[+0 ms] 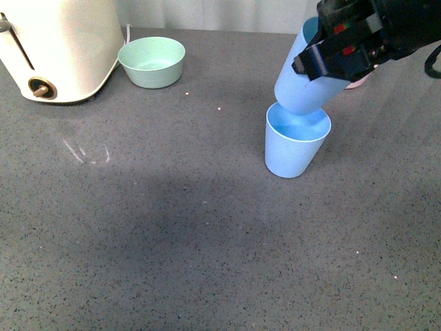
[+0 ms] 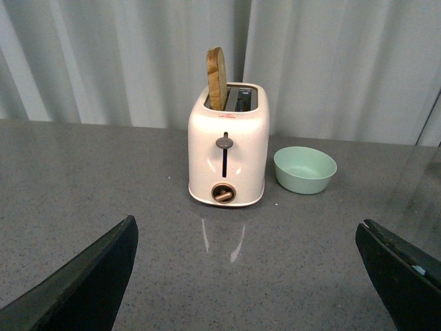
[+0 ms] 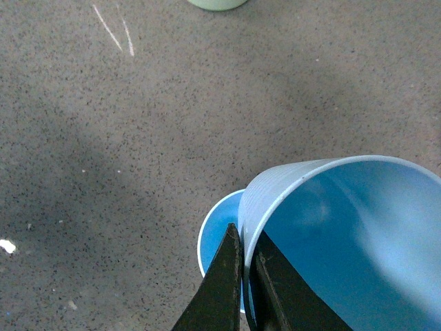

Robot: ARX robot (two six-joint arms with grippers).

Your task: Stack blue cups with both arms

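On the grey counter [image 1: 138, 241], toward its right edge, one blue cup [image 1: 296, 148] stands upright. The right gripper [image 3: 246, 248], pinched on the second cup [image 1: 303, 86] at its rim, holds it tilted, base just over the standing mouth, top leaning toward the far right corner. The left gripper [image 2: 244, 289] gapes, facing the toaster [image 2: 227, 165].

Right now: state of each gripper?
Left gripper: open, holding nothing.
Right gripper: shut on the rim of a tilted light blue plastic cup.

The held cup [image 3: 331, 241] hides most of the lower cup [image 3: 215, 238] (right wrist view).
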